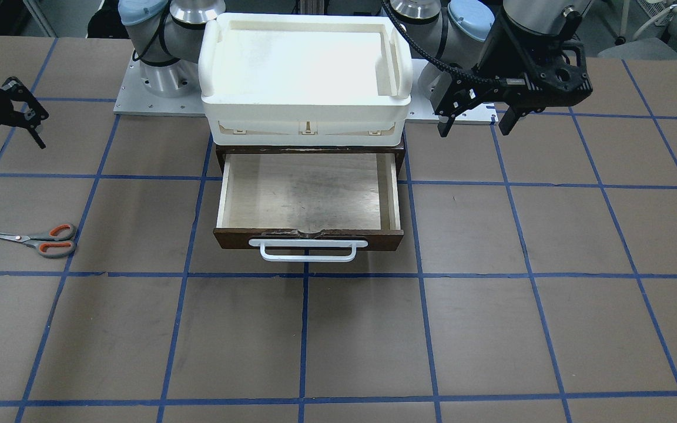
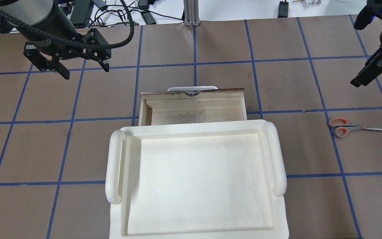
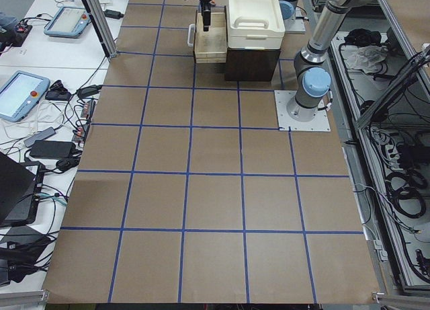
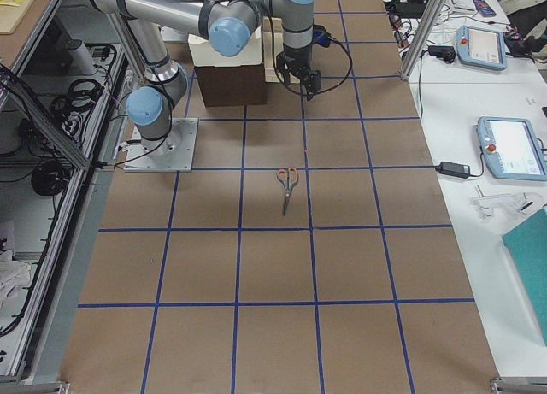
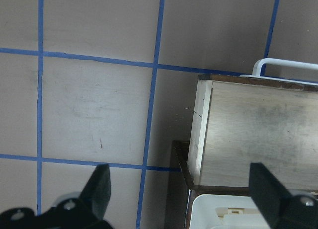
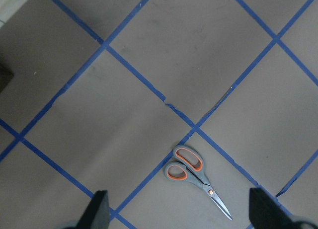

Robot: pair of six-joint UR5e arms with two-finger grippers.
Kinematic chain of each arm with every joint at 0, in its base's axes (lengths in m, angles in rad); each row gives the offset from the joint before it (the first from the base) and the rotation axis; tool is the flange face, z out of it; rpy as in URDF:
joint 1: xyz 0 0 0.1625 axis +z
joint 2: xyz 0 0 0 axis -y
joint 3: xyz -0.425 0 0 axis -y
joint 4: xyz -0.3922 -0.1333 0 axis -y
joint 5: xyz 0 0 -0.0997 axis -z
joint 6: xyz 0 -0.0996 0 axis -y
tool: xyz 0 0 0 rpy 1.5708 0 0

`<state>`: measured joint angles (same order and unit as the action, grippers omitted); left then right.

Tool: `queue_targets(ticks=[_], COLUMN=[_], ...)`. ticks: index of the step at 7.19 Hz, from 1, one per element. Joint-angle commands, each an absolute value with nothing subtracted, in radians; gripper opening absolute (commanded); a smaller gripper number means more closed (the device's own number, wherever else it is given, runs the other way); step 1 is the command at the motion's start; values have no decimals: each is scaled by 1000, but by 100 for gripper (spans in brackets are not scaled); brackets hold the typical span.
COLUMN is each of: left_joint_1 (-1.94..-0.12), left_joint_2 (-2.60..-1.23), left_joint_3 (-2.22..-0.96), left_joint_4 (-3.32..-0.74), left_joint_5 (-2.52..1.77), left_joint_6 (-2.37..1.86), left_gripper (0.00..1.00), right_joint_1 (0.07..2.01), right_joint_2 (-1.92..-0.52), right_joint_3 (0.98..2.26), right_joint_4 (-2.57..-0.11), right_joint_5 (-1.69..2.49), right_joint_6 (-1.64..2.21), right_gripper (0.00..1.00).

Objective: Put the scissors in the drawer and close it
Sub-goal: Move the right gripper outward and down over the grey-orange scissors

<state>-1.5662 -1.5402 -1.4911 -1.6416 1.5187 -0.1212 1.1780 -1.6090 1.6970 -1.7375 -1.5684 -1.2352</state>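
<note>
The scissors (image 1: 36, 239) lie flat on the brown table, well off to my right of the drawer; they also show in the overhead view (image 2: 347, 127) and the right wrist view (image 6: 191, 172). The drawer (image 1: 309, 191) is pulled open and empty, its white bar handle (image 1: 308, 251) facing away from me. My right gripper (image 6: 180, 216) is open and empty, high above the table, with the scissors just beyond it. My left gripper (image 1: 473, 122) is open and empty, hovering off the drawer's left side (image 5: 201, 134).
A large white plastic tray (image 2: 114, 159) sits on the dark brown cabinet (image 4: 235, 82) that the drawer slides from. Blue tape lines grid the table. Both arm bases (image 1: 159, 76) stand behind the cabinet.
</note>
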Motion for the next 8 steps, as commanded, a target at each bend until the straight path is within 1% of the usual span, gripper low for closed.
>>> queue_targets(ticks=[1,2,4,6,7,8], left_joint_1=[-1568,-1566,-1568,-1568,-1568,-1569], left_joint_2=[-1540,-1540,-1546,-1546,-1540,-1542], left_joint_3=[-1491,-1491,-1491,-1491,-1491,-1491], left_joint_4=[-1640,-1641,-1637,-1637,-1638,-1640], left_joint_5=[1519,1519,1513,1516,1517,1513], left_joint_6=[-121,-121,-121,-121,-121,-123], left_gripper=[100,100,100,100,100,100], right_joint_1=[1064,1001,968,968,968,969], right_joint_2=[-1487,-1420,-1297,-1235,-1198,-1186], right_joint_3=[1697,1698,1700,1704,1712,1756], right_joint_4=[-1834,-1844,-1917,-1922,-1996,-2108], right_joint_5=[-1557,-1513,-1538,-1607,-1682,-1709], right_joint_6=[-1549,-1656,-1848,-1920,-1924,-1927], right_gripper=[100,100,100,100,100,100])
